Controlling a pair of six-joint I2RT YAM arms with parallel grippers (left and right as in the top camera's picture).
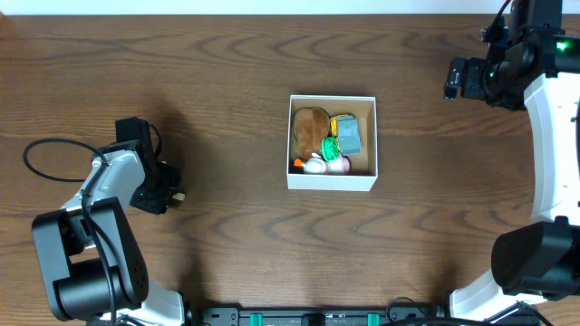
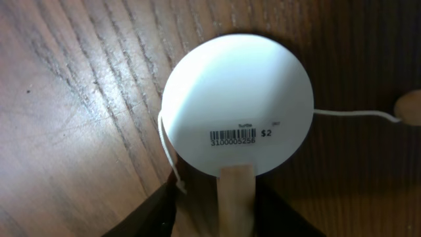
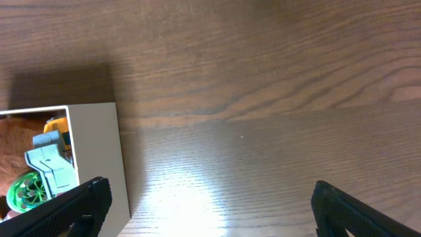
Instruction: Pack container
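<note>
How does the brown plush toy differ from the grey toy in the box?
Seen from overhead, the brown plush toy looks soft and rounded; the grey toy is blocky and smaller. The brown plush toy lies in the left half of the box, the grey toy nearer the right wall. Both lie inside it.

My right arm (image 1: 546,136) reaches far forward, and the right gripper (image 3: 212,187) has its jaws spread wide. My left arm (image 1: 101,186) is folded back with the left gripper (image 1: 169,196) held low. That one is partly open.
</note>
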